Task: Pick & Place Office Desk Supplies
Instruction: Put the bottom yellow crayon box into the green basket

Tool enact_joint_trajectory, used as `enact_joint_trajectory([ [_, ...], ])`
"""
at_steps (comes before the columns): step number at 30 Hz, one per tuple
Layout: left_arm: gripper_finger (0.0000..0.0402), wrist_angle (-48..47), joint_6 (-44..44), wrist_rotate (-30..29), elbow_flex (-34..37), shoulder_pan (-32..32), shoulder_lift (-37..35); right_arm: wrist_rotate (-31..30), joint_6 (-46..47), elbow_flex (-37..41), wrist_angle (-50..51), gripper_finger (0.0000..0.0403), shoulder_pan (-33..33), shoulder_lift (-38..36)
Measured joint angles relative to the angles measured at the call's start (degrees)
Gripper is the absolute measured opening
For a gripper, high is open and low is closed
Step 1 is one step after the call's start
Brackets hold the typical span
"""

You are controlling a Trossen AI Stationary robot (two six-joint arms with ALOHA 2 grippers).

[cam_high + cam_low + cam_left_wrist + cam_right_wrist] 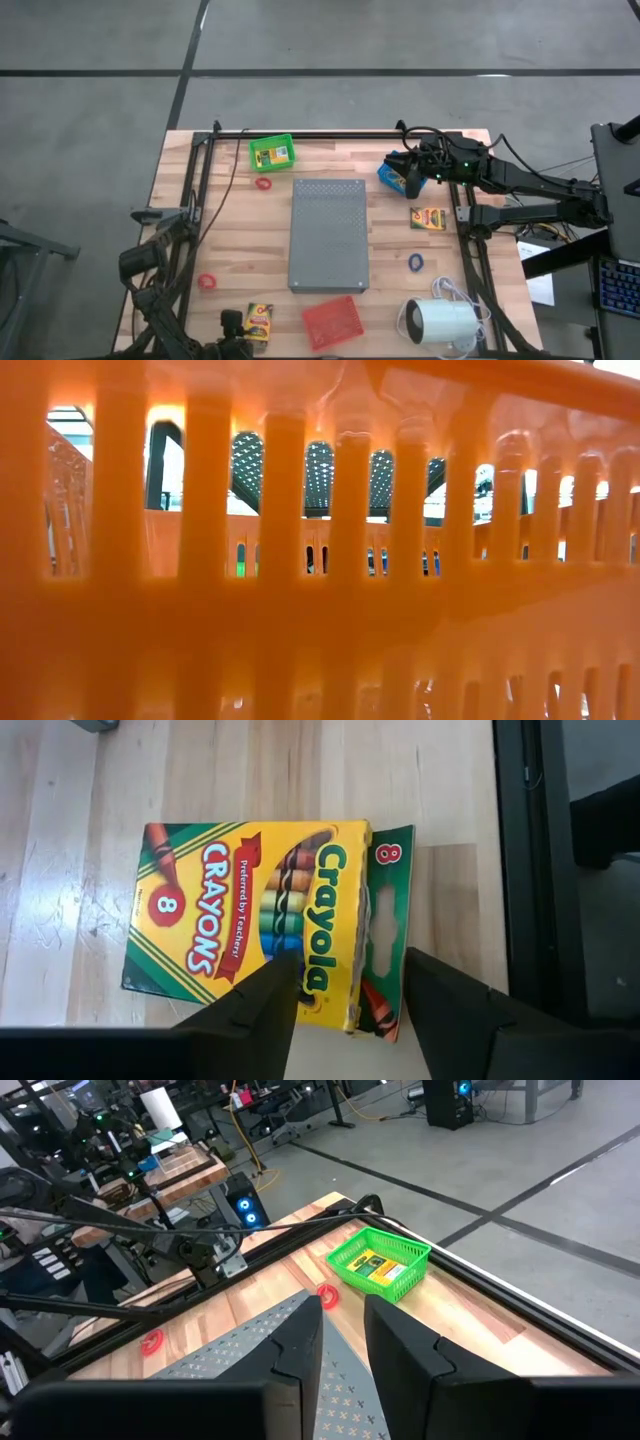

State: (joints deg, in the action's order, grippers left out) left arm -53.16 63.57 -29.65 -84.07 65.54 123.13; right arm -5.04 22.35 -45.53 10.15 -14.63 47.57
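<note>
The right hand (408, 181) hovers at about 2 o'clock on the worktop (225, 235), over a blue basket (389, 175) it mostly hides; its fingers (300, 1342) stand a narrow gap apart with nothing between them. The left hand (345, 1005) sits at 7 o'clock, its fingers (262, 1005) partly open just above 1 crayon box (255, 925), not closed on it.

3 crayon boxes are countable from above: that one at 7 o'clock (259, 321), 1 at 3 o'clock (428, 218), and 1 inside the green basket (272, 153) at 11 o'clock. Rubber rings number 3: a red one (263, 184) just below the green basket, a red one (207, 283) at 8 o'clock, a blue one (416, 262) at 4 o'clock.

The grey perforated slab (329, 234) fills the centre; a red basket (332, 321) lies at 6 o'clock and a white cylinder (441, 322) at 5 o'clock. The low view is filled by orange basket slats (280, 560), so little else shows there.
</note>
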Motion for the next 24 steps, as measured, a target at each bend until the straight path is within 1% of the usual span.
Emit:
enact_joint_trajectory([
  [6, 0.0146, -0.8, 1.3, -0.3, 0.0, 0.0, 0.1, 0.0, 0.0, 0.0, 0.0, 0.0068, 0.0, 0.0],
  [11, 0.0121, -1.7, 2.9, -0.8, 0.2, -0.1, 0.1, 0.0, 0.0, 0.0, 0.0, 0.0072, 0.0, 0.0],
  [24, 0.0117, -0.3, 2.7, -1.8, -0.3, -0.2, 0.1, 0.0, 0.0, 0.0, 0.0, 0.0084, 0.0, 0.0],
])
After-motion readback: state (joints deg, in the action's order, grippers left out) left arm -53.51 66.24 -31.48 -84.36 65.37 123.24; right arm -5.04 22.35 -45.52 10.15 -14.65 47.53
